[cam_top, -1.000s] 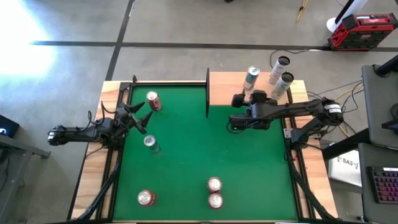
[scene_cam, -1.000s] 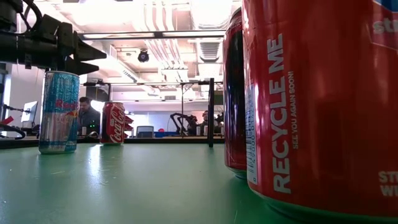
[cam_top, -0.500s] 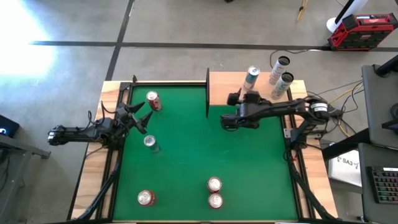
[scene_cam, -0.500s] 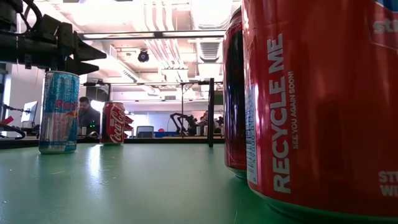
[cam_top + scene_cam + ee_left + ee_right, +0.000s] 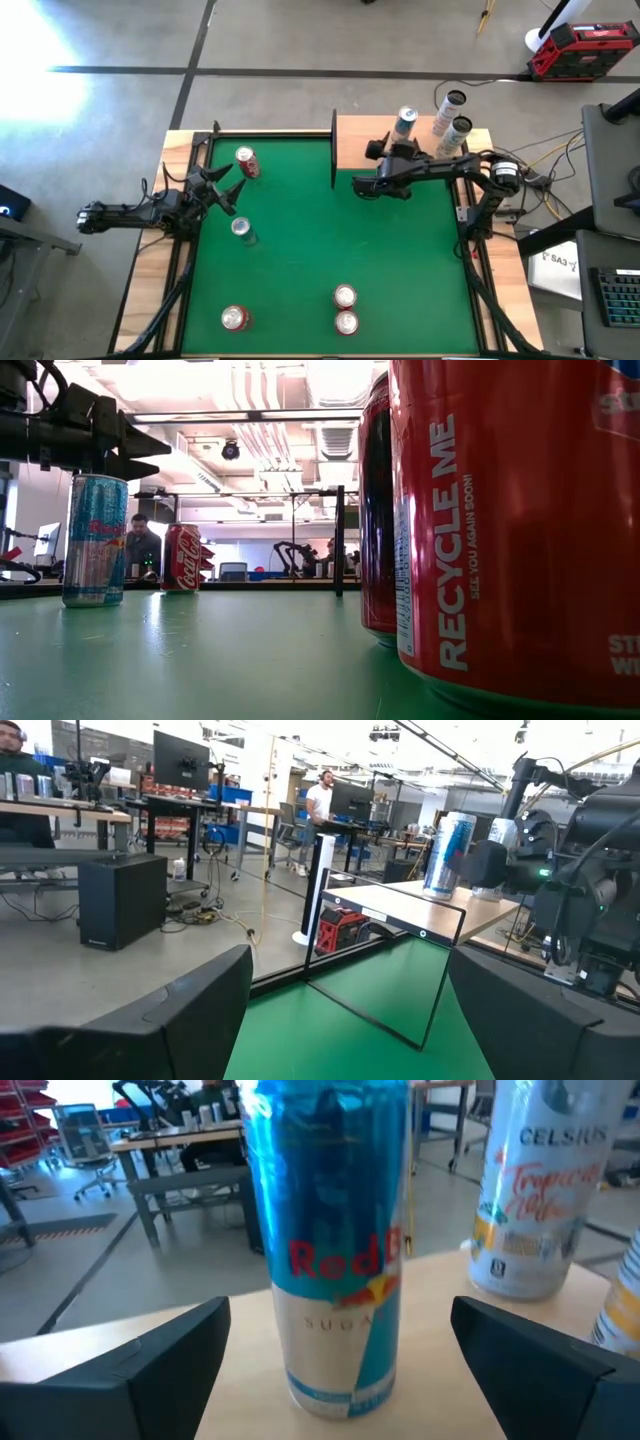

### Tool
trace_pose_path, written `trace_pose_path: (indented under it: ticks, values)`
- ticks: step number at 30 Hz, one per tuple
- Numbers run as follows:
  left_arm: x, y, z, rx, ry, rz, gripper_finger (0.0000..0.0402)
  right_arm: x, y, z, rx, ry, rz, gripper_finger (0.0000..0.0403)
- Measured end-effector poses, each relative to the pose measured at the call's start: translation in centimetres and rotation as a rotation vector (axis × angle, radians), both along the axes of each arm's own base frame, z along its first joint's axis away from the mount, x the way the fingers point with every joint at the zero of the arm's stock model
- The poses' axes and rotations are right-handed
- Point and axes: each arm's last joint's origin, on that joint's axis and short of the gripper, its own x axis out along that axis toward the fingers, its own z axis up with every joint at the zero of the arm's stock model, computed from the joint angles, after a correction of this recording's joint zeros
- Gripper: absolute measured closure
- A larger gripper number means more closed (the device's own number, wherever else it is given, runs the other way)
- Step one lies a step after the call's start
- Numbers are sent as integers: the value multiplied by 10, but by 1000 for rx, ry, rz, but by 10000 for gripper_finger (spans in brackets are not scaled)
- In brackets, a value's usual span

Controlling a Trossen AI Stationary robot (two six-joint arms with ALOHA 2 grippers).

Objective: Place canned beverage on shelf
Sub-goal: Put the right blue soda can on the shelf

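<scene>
On the shelf (image 5: 360,140) a blue Red Bull can (image 5: 404,123) stands upright beside two white cans (image 5: 452,117) — the right claw (image 5: 377,152) released, fingers spread just before it — while the left claw (image 5: 222,187), also spread, waits across the green surface (image 5: 320,260).

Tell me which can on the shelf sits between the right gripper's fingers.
The blue Red Bull can; the right gripper is open around it, while the two white cans stand aside.
</scene>
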Motion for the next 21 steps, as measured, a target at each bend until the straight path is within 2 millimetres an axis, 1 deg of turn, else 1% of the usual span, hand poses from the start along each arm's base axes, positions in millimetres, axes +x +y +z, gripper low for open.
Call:
trace_pose_path:
  ticks: [21]
  values:
    - [0, 0, 0, 0, 0, -1, 78, -1, -18, 1, -55, 62, -29, 30]
